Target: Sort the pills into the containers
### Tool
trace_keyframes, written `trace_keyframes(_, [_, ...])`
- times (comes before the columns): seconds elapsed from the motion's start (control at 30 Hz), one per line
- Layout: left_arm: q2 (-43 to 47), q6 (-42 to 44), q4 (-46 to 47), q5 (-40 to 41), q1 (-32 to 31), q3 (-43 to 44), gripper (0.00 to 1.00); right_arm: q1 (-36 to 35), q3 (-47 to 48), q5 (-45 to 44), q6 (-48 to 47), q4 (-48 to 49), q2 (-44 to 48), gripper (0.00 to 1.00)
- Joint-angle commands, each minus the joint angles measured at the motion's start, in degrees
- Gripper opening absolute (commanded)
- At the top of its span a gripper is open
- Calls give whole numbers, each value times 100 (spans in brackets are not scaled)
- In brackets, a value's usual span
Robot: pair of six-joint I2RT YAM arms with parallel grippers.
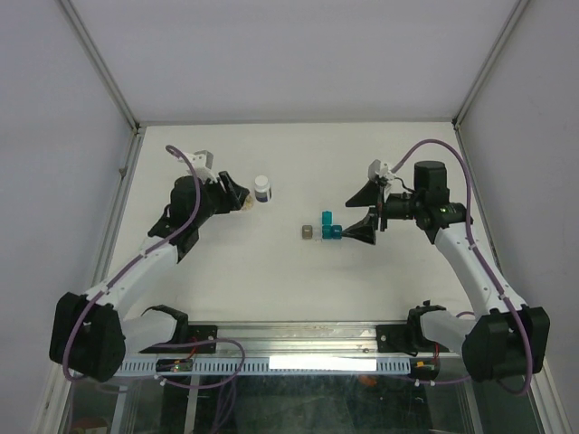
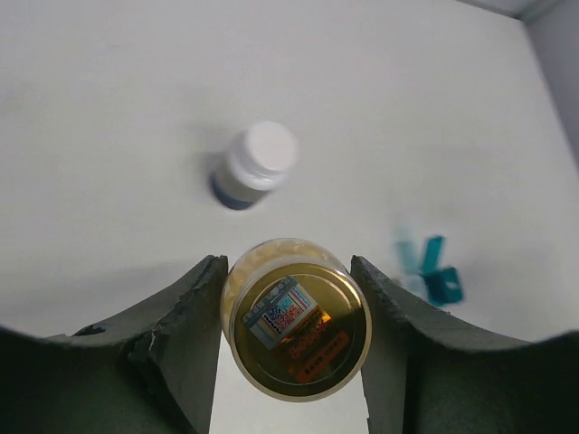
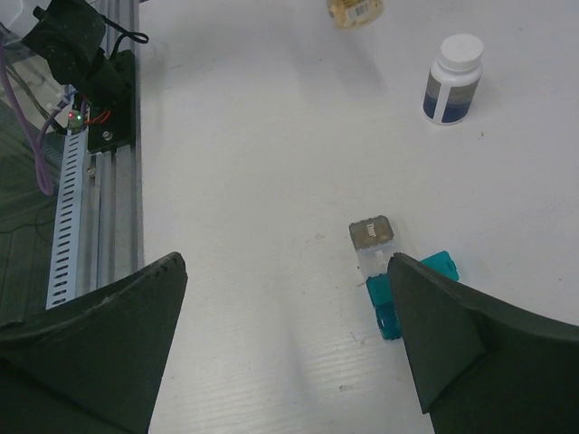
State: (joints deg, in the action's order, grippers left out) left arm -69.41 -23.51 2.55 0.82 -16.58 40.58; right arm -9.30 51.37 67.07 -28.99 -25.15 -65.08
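White worktop (image 1: 271,280) fills a pale-walled enclosure, with both arms reaching out from its near edge. The left end effector (image 2: 288,271) pinches an amber pill bottle (image 2: 297,330) between its two dark fingers, which press on either side of it; the left wrist view looks at the bottle's gold, stickered end. Just beyond it stands a white-capped bottle (image 2: 256,165) with a dark label, untouched. The right end effector (image 3: 288,262) is spread wide and empty, hanging near the small containers at mid-worktop: the grey, clear and teal ones (image 3: 387,312) lie touching or nearly so, well apart from the bottles.

The step in hand looks like fetching the first pill supply; no pills are visible outside a bottle, so the sorting itself seems not yet begun. Next, the amber bottle probably needs to be carried toward the containers and opened, which likely calls for the right arm to take the cap or steady a tiny box. Whether the containers are open cannot be told.
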Motion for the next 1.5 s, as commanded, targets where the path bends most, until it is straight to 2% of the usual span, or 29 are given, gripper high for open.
trace_keyframes(0.0, [857, -633, 522, -1278, -595, -379, 0, -4, -121, 483, -719, -79, 467, 97])
trace_keyframes(0.1, [1241, -1174, 1327, -1899, -1035, -802, 0, -9, -279, 615, -821, 84, 654, 97])
trace_keyframes(0.17, [1308, -1562, 1921, -1959, -1390, -986, 0, -15, -297, 639, -830, 119, 714, 97])
trace_keyframes(0.27, [1165, -1930, 2554, -1585, -1987, -1066, 0, -32, -350, 615, -734, 274, 778, 97])
trace_keyframes(0.37, [859, -2091, 3200, -990, -2587, -1047, 0, -86, -497, 449, -171, 812, 849, 97])
trace_keyframes(0.5, [177, -2292, 3610, -421, -3134, -754, 0, -266, -603, 210, -14, 1097, 869, 96])
trace_keyframes(0.73, [-549, -2689, 3436, 706, -3795, -155, 0, -538, -784, -413, 197, 1532, 825, 95])
trace_keyframes(1.0, [-893, -2809, 3225, 1151, -4104, 230, 0, -1000, -898, -982, 210, 1753, 631, 93])
trace_keyframes(1.37, [-1119, -3327, 3155, 1130, -4178, 445, 0, -1300, -938, -1379, 339, 1968, 486, 71])
trace_keyframes(1.47, [-1115, -3378, 3159, 1085, -4178, 450, 0, -1358, -866, -1422, 260, 1858, 429, 62])
